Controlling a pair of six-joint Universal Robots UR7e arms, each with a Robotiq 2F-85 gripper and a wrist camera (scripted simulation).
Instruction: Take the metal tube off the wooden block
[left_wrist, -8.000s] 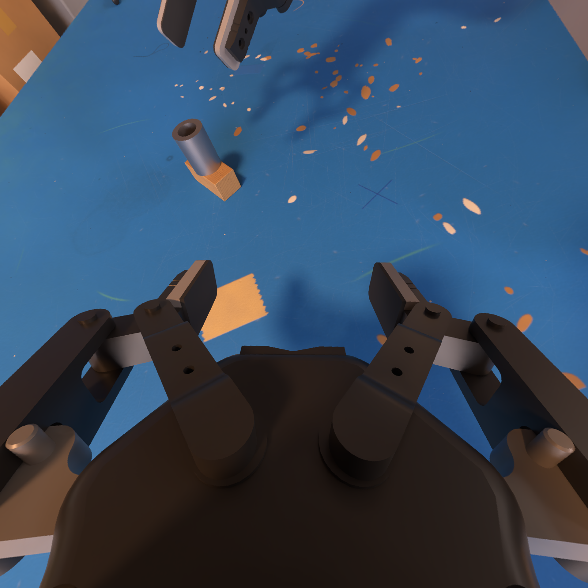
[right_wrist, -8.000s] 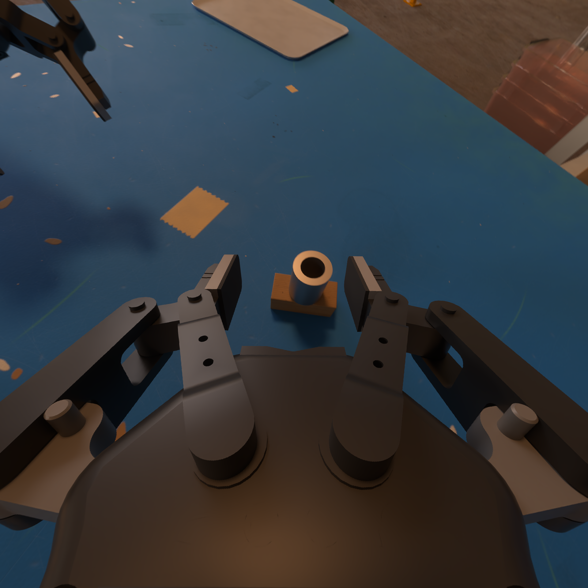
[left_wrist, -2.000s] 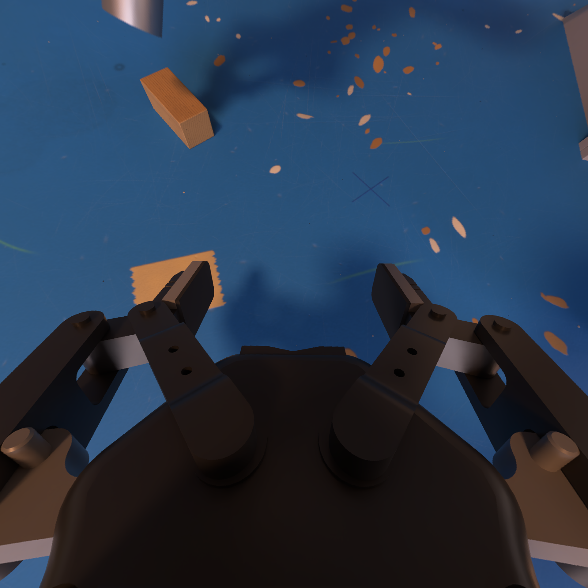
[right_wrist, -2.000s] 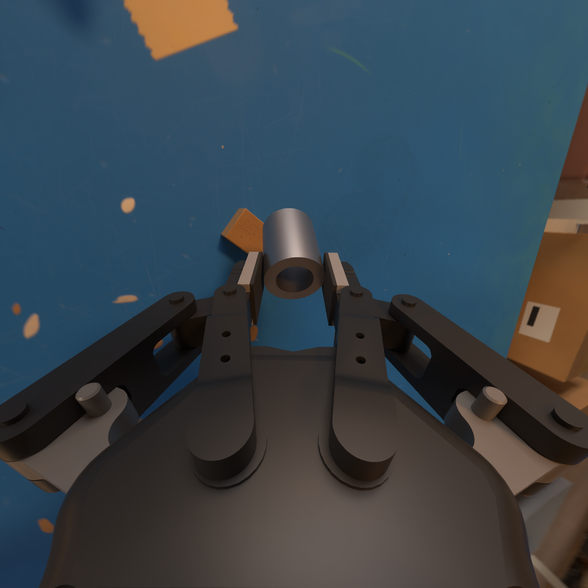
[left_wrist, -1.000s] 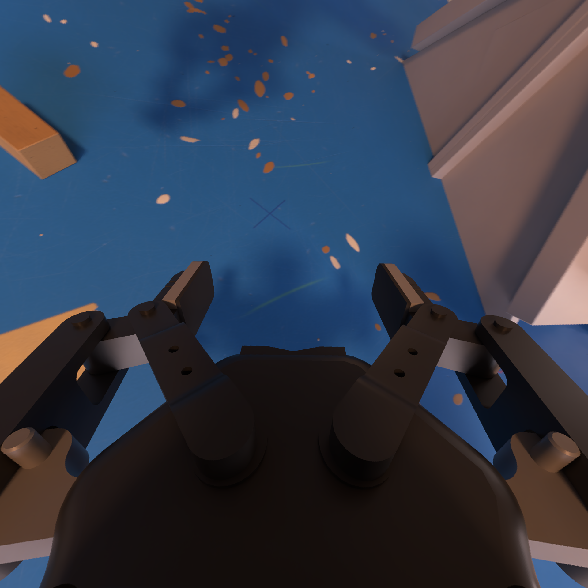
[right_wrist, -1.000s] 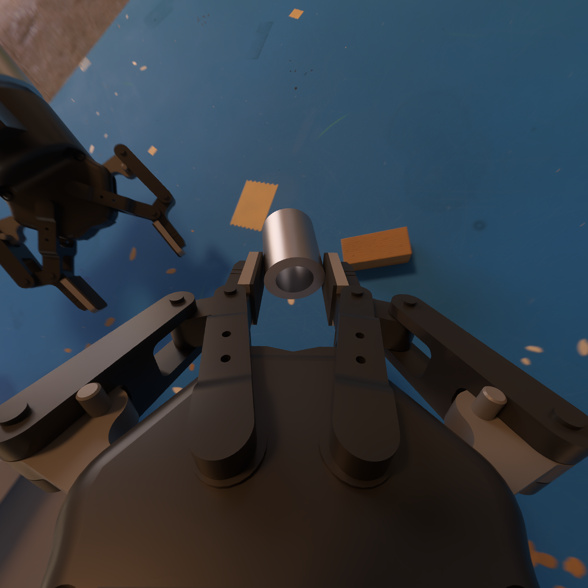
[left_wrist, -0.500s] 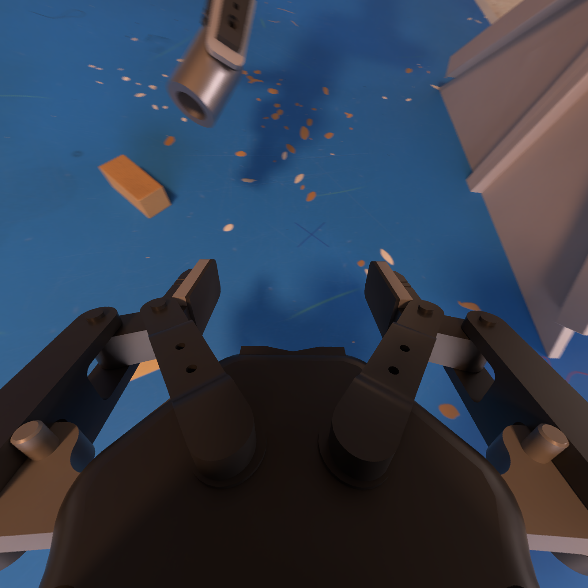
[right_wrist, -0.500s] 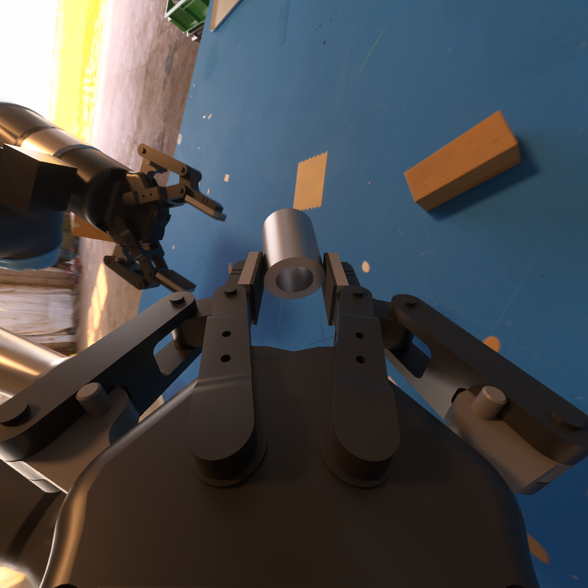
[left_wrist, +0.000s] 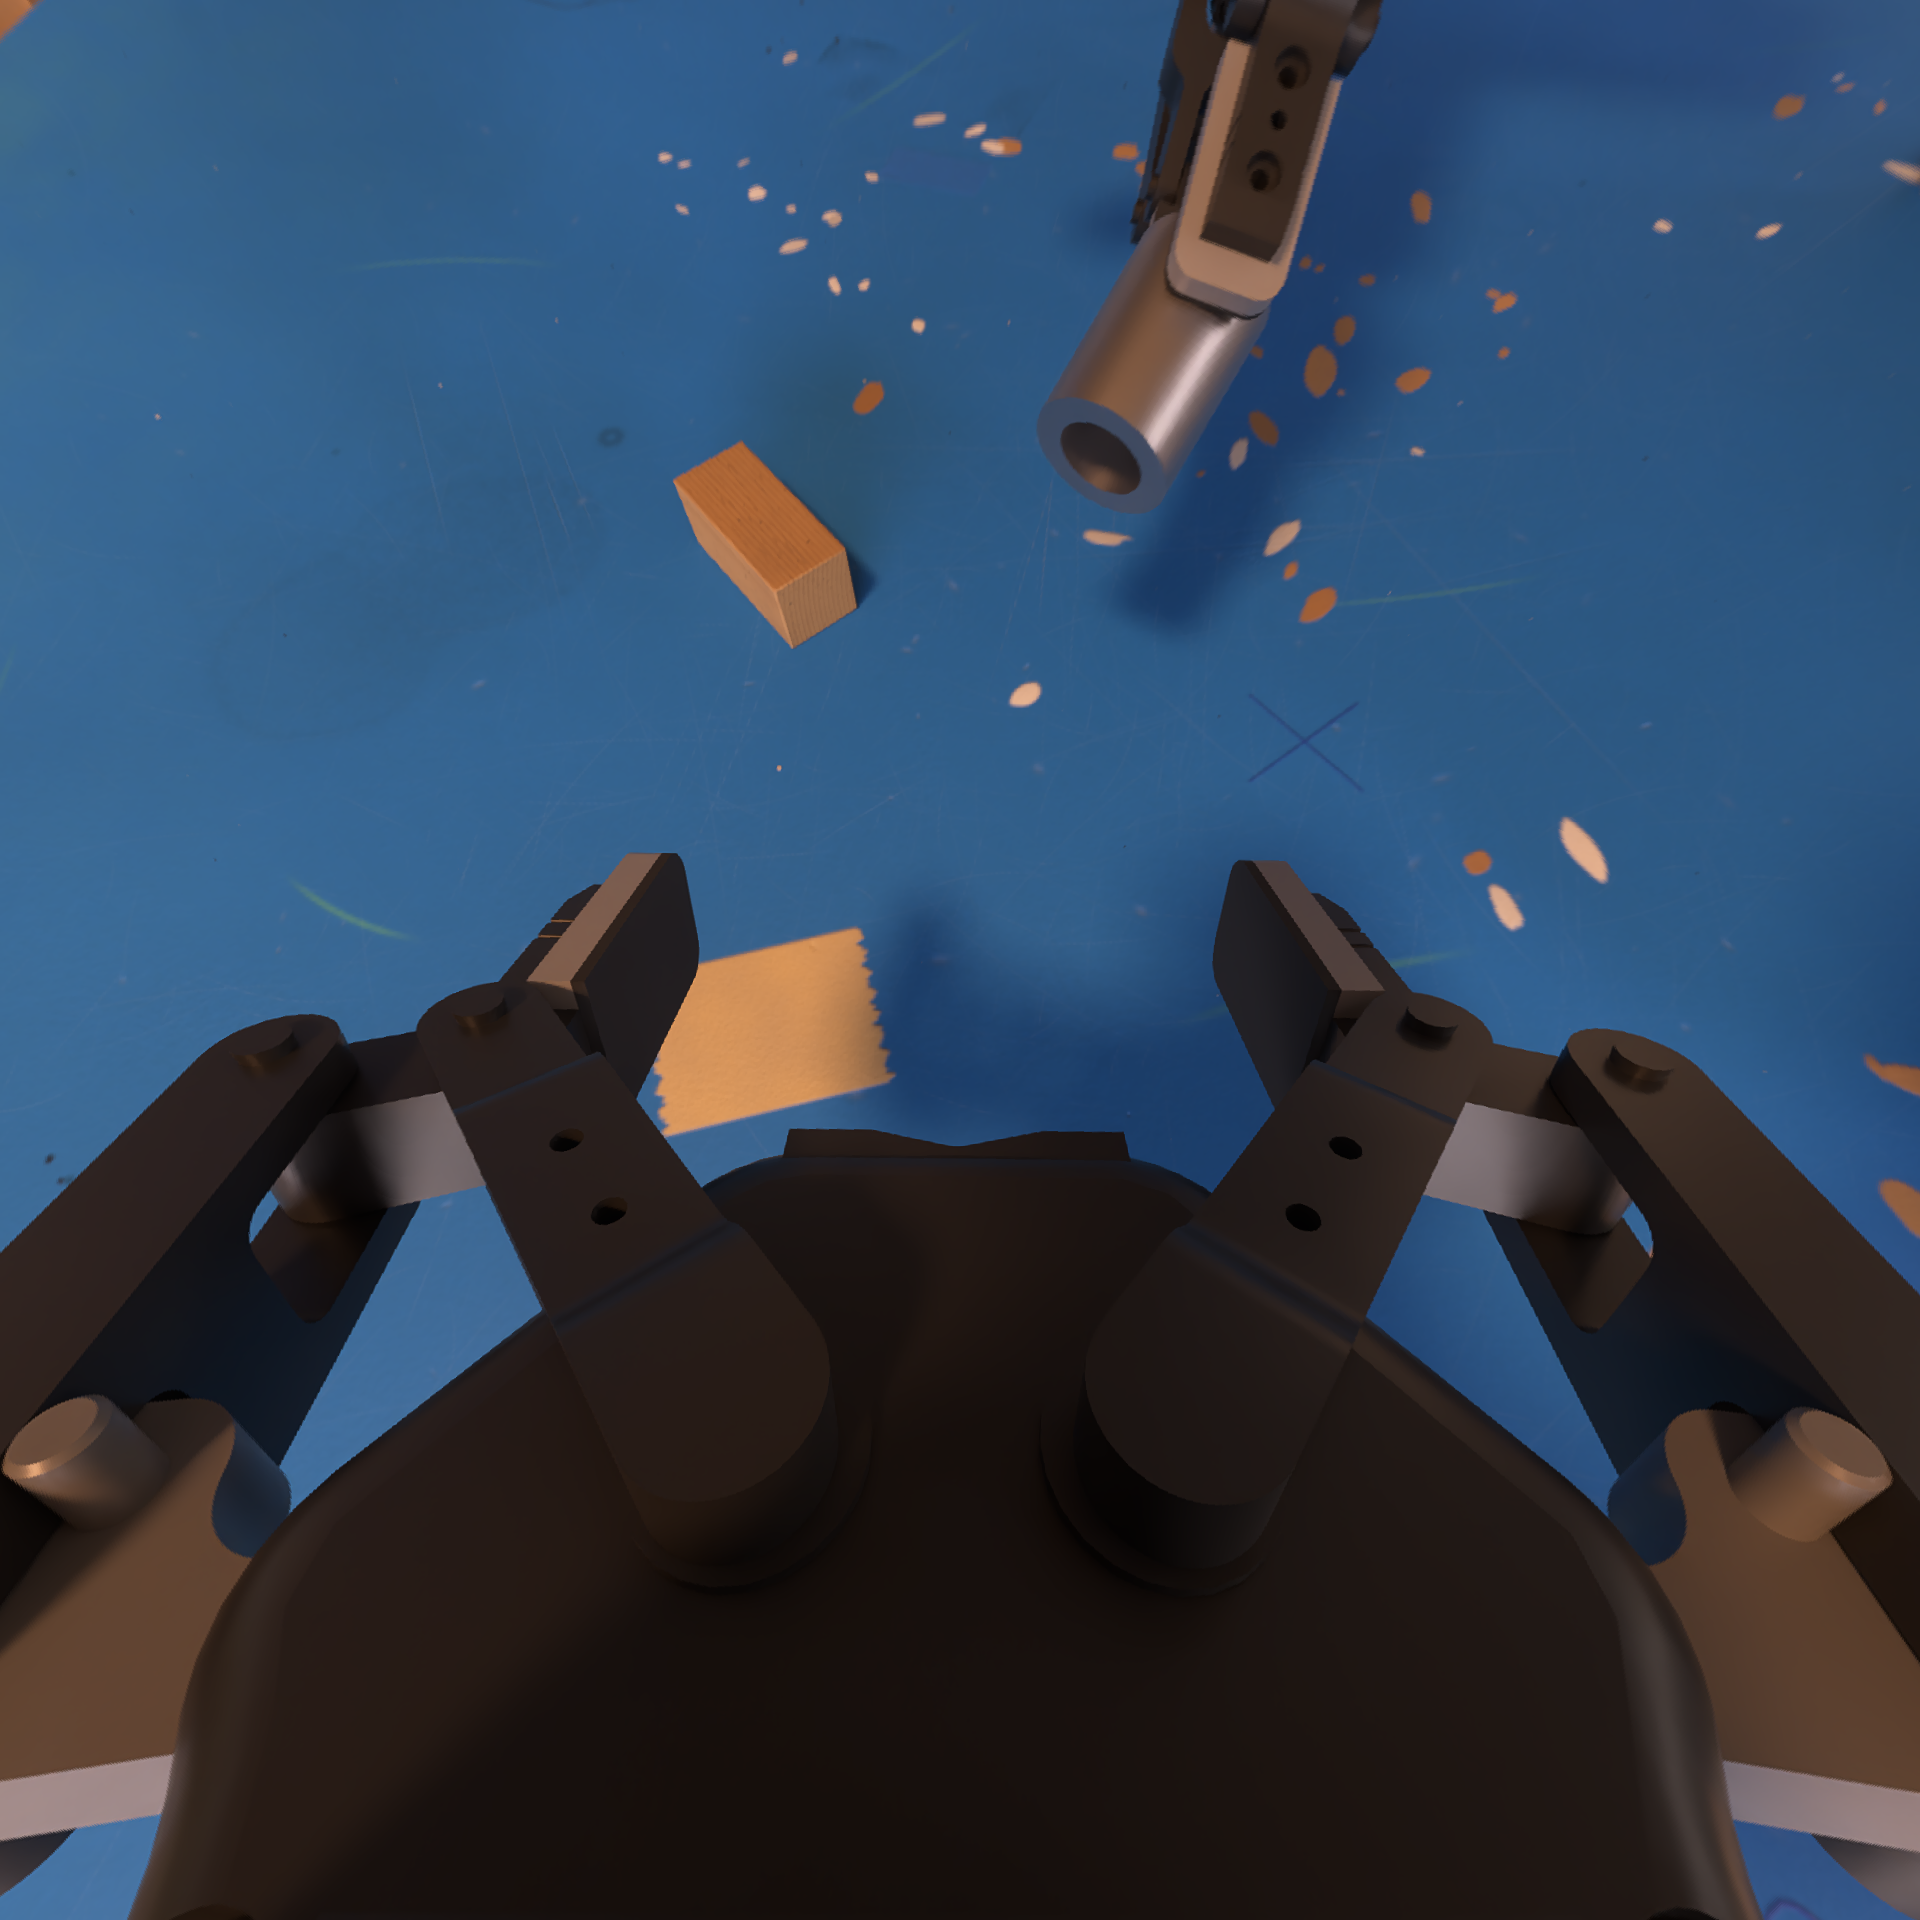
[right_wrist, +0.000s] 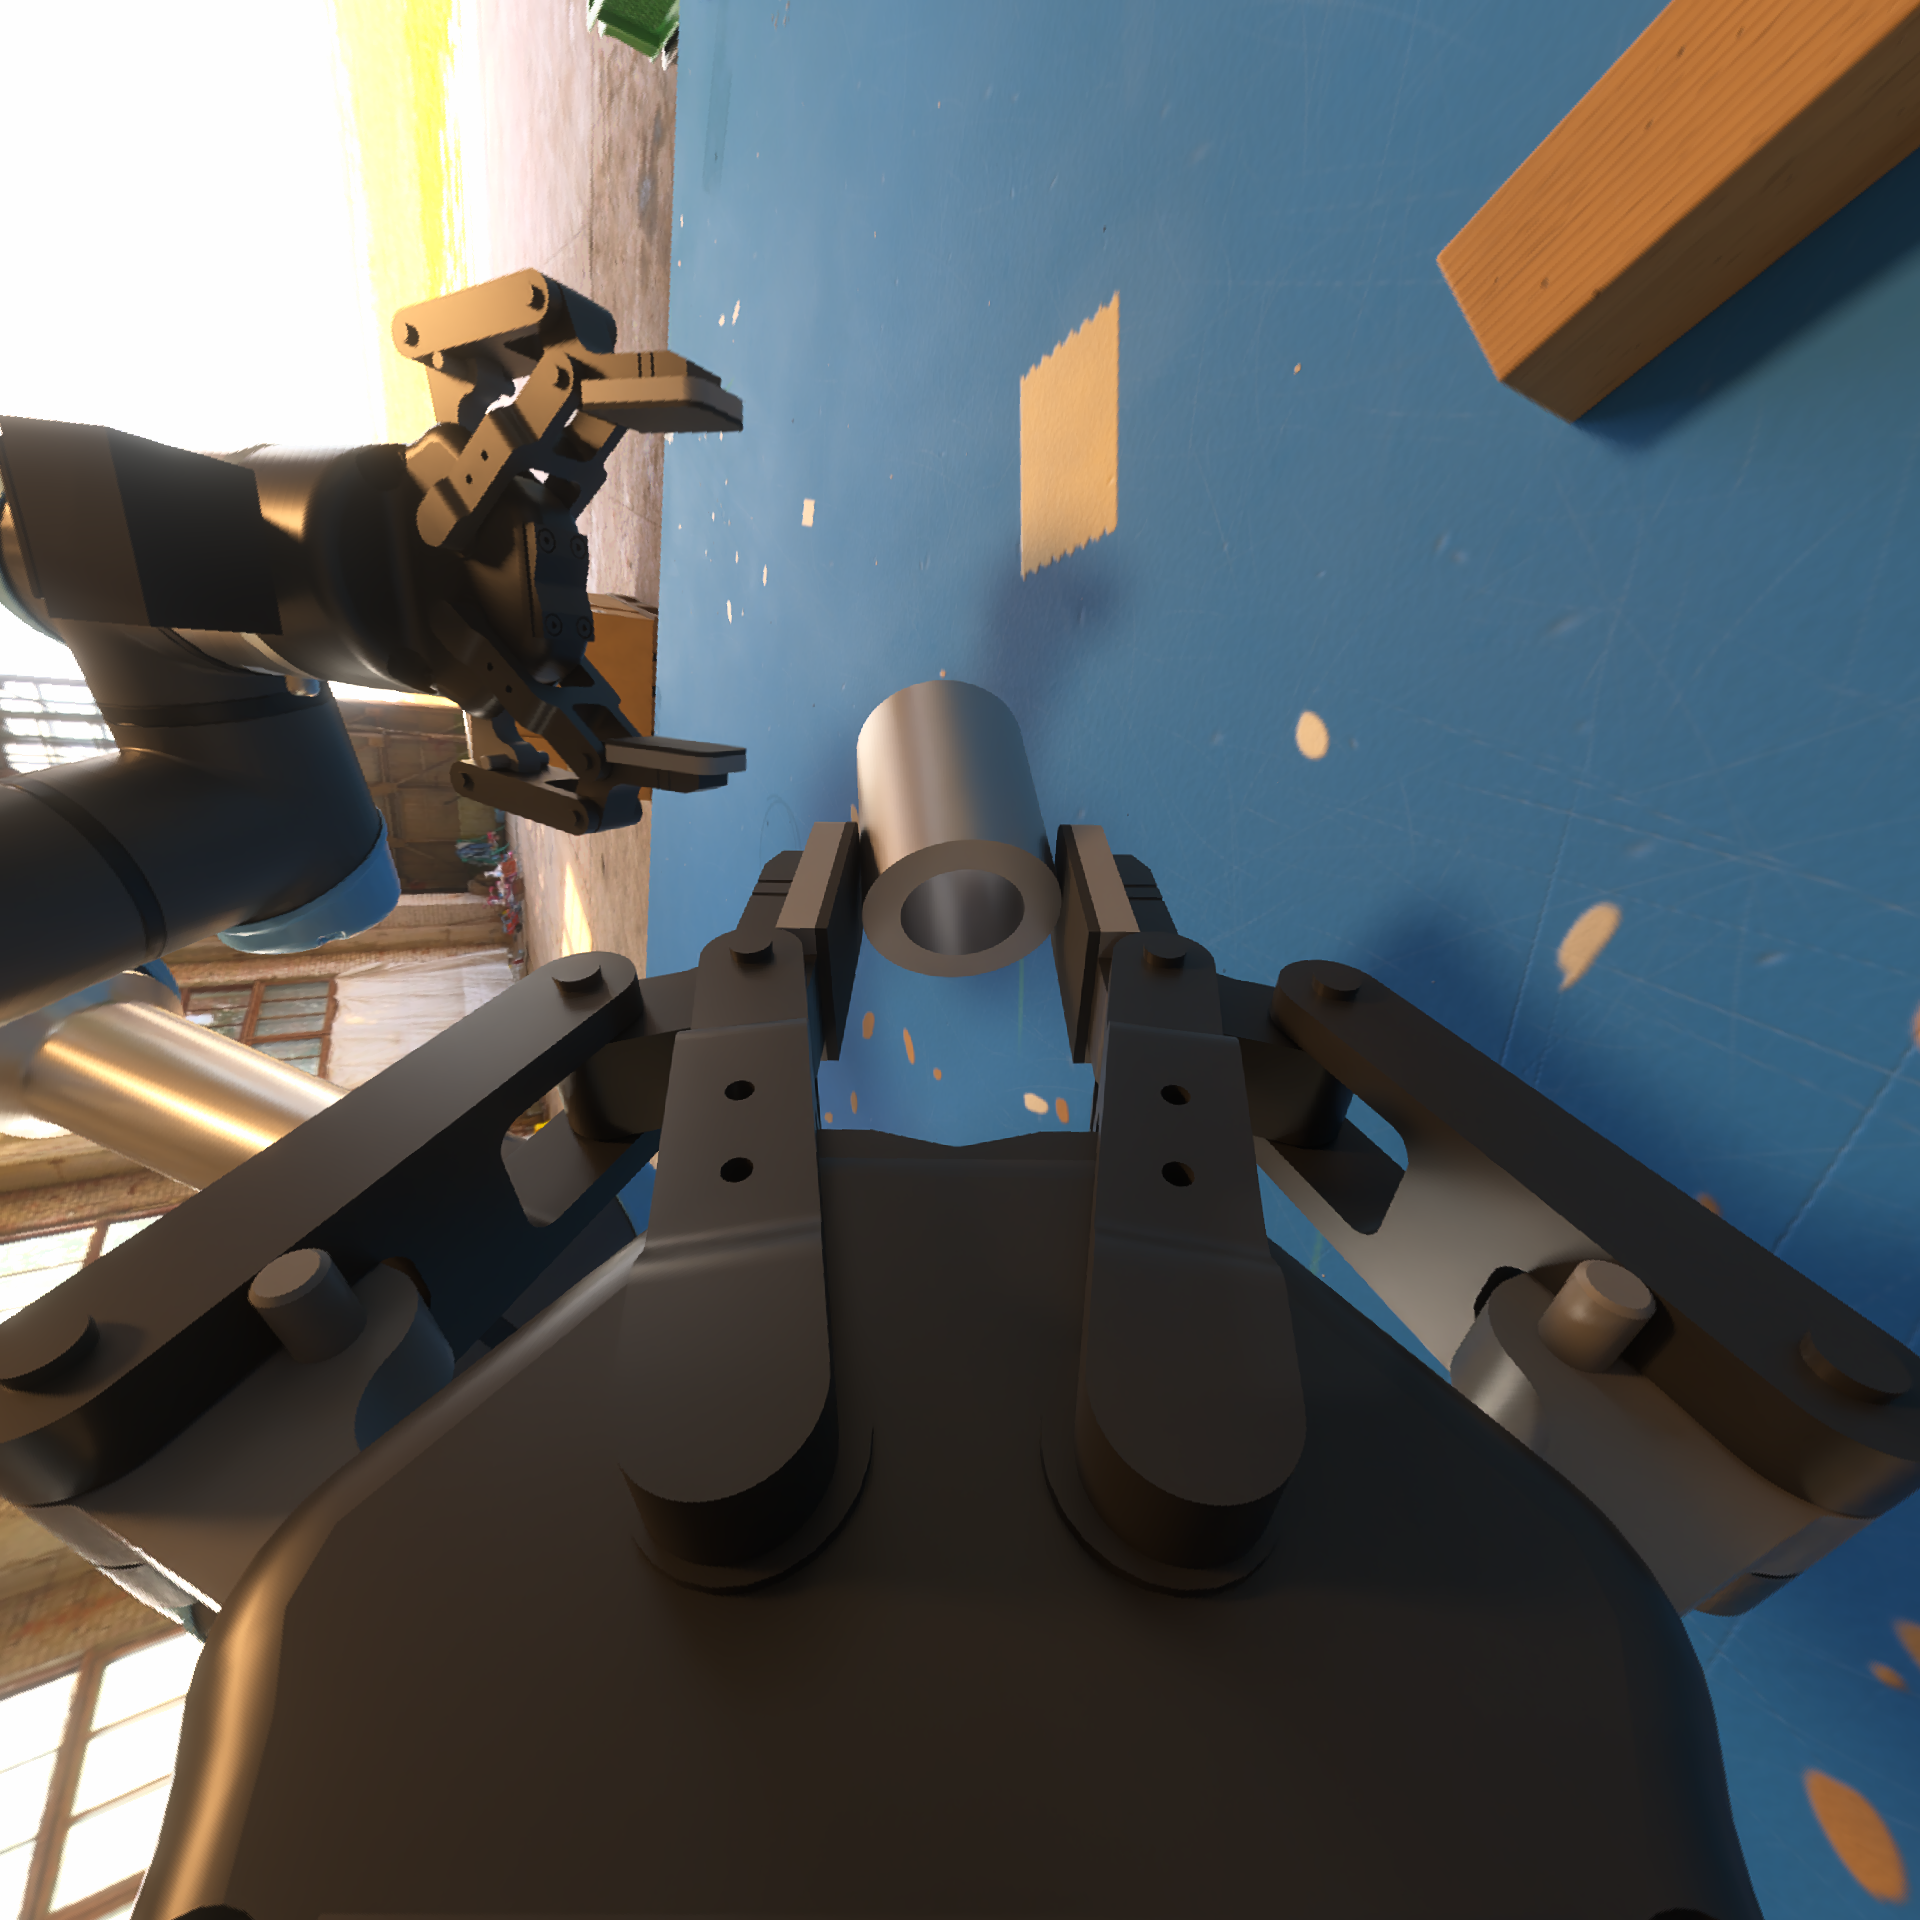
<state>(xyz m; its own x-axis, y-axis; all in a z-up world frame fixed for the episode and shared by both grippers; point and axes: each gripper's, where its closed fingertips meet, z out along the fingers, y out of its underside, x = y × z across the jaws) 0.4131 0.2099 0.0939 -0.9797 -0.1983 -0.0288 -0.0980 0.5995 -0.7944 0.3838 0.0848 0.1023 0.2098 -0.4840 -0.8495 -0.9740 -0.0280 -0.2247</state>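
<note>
My right gripper (right_wrist: 958, 899) is shut on the grey metal tube (right_wrist: 951, 790) and holds it in the air, clear of the blue table. The tube also shows in the left wrist view (left_wrist: 1138, 405), gripped at its far end, tilted, its open end toward me. The wooden block (left_wrist: 767, 540) lies bare on the table, left of the tube; it also shows at the upper right of the right wrist view (right_wrist: 1683, 197). My left gripper (left_wrist: 951, 935) is open and empty above the table. It also shows at the left of the right wrist view (right_wrist: 686, 582).
A tan piece of tape (left_wrist: 774, 1023) is stuck to the blue table (left_wrist: 364, 623) under my left gripper; it also shows in the right wrist view (right_wrist: 1070, 436). Orange flecks (left_wrist: 1320, 369) dot the table. A faint cross mark (left_wrist: 1304, 743) lies to the right. The table's edge (right_wrist: 665, 436) runs at left.
My right gripper has swung the tube rightward and nearer in the left wrist view. The left gripper's view has turned back toward the block and tape. The block has stayed on the table.
</note>
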